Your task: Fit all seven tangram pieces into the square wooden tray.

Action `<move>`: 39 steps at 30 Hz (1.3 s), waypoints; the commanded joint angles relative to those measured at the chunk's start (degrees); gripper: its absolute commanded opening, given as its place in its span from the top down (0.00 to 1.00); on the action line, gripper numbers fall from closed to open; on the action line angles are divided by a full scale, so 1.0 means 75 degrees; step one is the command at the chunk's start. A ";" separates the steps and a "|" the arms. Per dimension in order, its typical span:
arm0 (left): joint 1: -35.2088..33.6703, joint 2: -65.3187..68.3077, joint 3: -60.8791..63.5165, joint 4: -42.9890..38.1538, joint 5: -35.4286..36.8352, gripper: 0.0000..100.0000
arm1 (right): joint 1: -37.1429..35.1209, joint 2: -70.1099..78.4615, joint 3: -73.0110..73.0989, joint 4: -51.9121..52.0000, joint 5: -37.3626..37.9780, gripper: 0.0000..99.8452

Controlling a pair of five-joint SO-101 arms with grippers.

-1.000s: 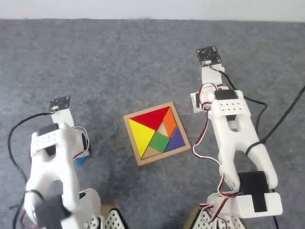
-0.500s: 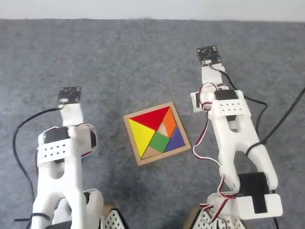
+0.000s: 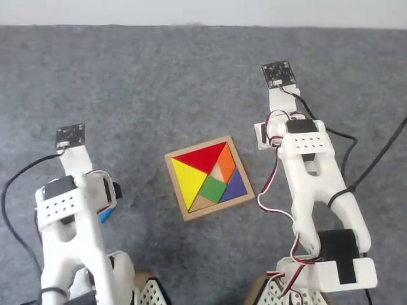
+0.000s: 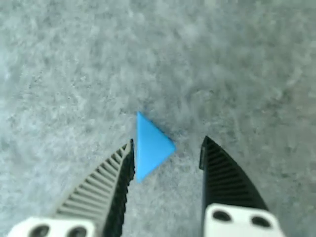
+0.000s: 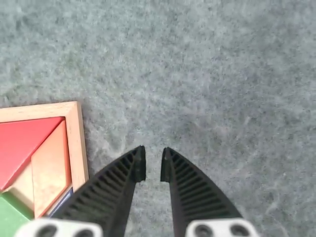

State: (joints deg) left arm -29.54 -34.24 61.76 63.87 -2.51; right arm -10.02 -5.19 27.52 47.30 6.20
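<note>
1. I run the rig from afar, and the job in hand is the pick-up of the last loose piece I can see: a blue triangle point(image 4: 152, 146) that lies flat on the grey mat point(image 3: 191, 76), well apart from the tray point(image 3: 196, 146) and on the left arm's point(image 3: 70, 210) side of it.
2. The left gripper point(image 4: 168, 143) hangs over that triangle with its jaws released and spread. The piece sits between them, close against one ribbed finger point(image 4: 121, 173) and apart from the other.
3. From the high view, a corner of the blue triangle point(image 3: 106, 214) peeks out beside the left arm's wrist.
4. The tray sits mid-mat between the two arms and holds a red piece point(image 3: 202, 157), a yellow one point(image 3: 184, 179), an orange one point(image 3: 227, 159), a green one point(image 3: 213, 189) and a purple one point(image 3: 235, 186).
5. Two pale, wood-coloured patches show among them. I cannot tell whether they are bare floor or plain pieces.
6. The right gripper point(image 5: 153, 150) hovers over bare mat just beside a corner of the tray point(image 5: 76, 133). Its jaws are clenched to a sliver and grasp nothing.
7. My reading is that the task is well along, with the blue triangle not yet gripped.
8. The next move, as I judge it, calls for lowering the left jaws onto the mat, centring them on the thin piece and pinching its edges squarely, since it looks flat enough to slip or tip.
</note>
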 commanded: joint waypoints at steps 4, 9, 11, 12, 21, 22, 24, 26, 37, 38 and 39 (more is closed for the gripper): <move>-0.0035 0.2368 -0.0674 -0.0668 -0.0070 0.79 | -0.0076 -0.0533 -0.0199 0.0006 0.0105 0.93; -0.0023 0.3540 -0.1366 -0.0246 -0.0141 0.81 | -0.0076 -0.0545 -0.0199 -0.0006 0.0105 0.93; -0.0012 0.3763 -0.1506 -0.0176 -0.0340 0.82 | -0.0076 -0.0545 -0.0199 -0.0006 0.0105 0.93; 0.0000 0.3833 -0.1553 -0.0164 -0.0410 0.83 | -0.0076 -0.0545 -0.0199 -0.0006 0.0105 0.93; 0.0188 0.3739 -0.1483 -0.0223 -0.0457 0.91 | -0.0076 -0.0545 -0.0199 -0.0006 0.0105 0.93; 0.0188 0.3727 -0.1483 -0.0223 -0.0457 0.91 | -0.0076 -0.0545 -0.0199 -0.0006 0.0105 0.93; 0.0176 0.3669 -0.1459 -0.0223 -0.0457 0.91 | -0.0076 -0.0545 -0.0199 -0.0006 0.0105 0.93; 0.0188 0.3516 -0.1307 -0.0305 -0.0457 0.91 | -0.0076 -0.0545 -0.0211 -0.0006 0.0105 0.93; -0.0410 0.0129 -0.0428 0.0668 -0.2614 0.77 | -0.0064 -0.0545 -0.0223 -0.0006 0.0105 0.93; -0.0422 -0.0234 -0.0381 0.0856 -0.3071 0.77 | -0.0064 -0.0545 -0.0223 -0.0006 0.0105 0.93; -0.0399 -0.0481 -0.0311 0.1125 -0.3540 0.77 | -0.0064 -0.0545 -0.0223 -0.0006 0.0105 0.93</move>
State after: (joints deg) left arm -31.47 -26.95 58.86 66.42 -17.10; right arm -9.93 -5.19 27.52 47.30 6.20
